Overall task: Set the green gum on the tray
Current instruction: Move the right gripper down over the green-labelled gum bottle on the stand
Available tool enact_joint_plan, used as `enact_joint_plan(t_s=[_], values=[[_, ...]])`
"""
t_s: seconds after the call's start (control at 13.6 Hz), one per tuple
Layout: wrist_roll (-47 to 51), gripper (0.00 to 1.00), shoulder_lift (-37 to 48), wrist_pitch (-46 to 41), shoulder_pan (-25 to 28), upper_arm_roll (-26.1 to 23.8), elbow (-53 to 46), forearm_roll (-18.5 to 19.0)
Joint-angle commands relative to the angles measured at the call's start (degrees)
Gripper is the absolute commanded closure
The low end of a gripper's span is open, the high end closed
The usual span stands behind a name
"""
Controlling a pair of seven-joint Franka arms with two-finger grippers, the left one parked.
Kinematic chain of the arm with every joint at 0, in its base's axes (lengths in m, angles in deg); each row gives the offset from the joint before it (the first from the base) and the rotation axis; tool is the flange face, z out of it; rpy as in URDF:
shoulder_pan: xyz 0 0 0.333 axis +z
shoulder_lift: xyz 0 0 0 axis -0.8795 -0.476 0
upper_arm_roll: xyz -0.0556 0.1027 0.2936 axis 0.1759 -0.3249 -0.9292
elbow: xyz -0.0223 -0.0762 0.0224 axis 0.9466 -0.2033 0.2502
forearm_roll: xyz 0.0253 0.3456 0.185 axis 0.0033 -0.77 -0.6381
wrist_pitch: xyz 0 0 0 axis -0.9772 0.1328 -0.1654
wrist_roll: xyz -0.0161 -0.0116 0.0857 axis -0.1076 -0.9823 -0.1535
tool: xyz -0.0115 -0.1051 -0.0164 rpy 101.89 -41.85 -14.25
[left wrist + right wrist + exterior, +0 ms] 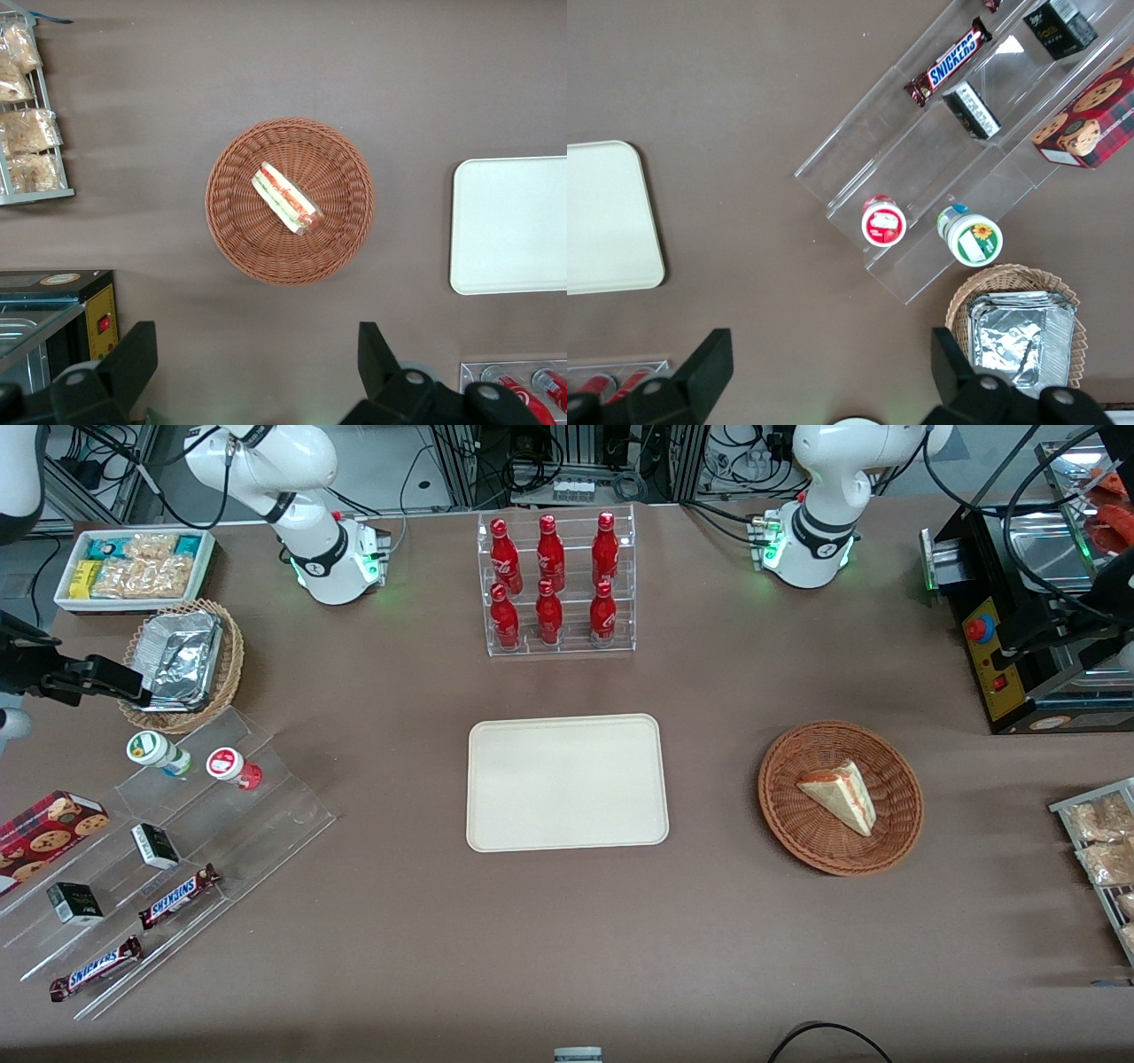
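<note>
Your gripper hangs spread and empty above the table. The green gum stands on the acrylic step rack, just beside the red-lidded bottle (probably close enough to bump), so you could grab the wrong one; the tray lies well apart.

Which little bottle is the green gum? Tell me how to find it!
Look at the clear stepped display stand toward the working arm's end of the table, next to the basket of foil trays. On its steps stand two small bottles. The green gum has the green-and-white lid; its neighbour has a red one. The open gripper hovers above, empty.
</note>
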Motion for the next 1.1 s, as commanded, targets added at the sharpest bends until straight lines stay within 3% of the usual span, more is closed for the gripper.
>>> enact_joint_plan(t_s=[0.0, 0.29, 0.81, 1.03], values=[[0.94, 0.01, -0.8, -0.86, -0.11, -0.01, -1.53, 0.5], [0.06, 0.01, -3.52, 0.98, -0.37, -0.01, -0.65, 0.85], [-5.02, 0.01, -3.79, 16.0, -3.26, 0.69, 10.24, 0.59], [-19.14, 0.01, -3.35, 19.34, -5.63, 0.87, 14.28, 0.32]])
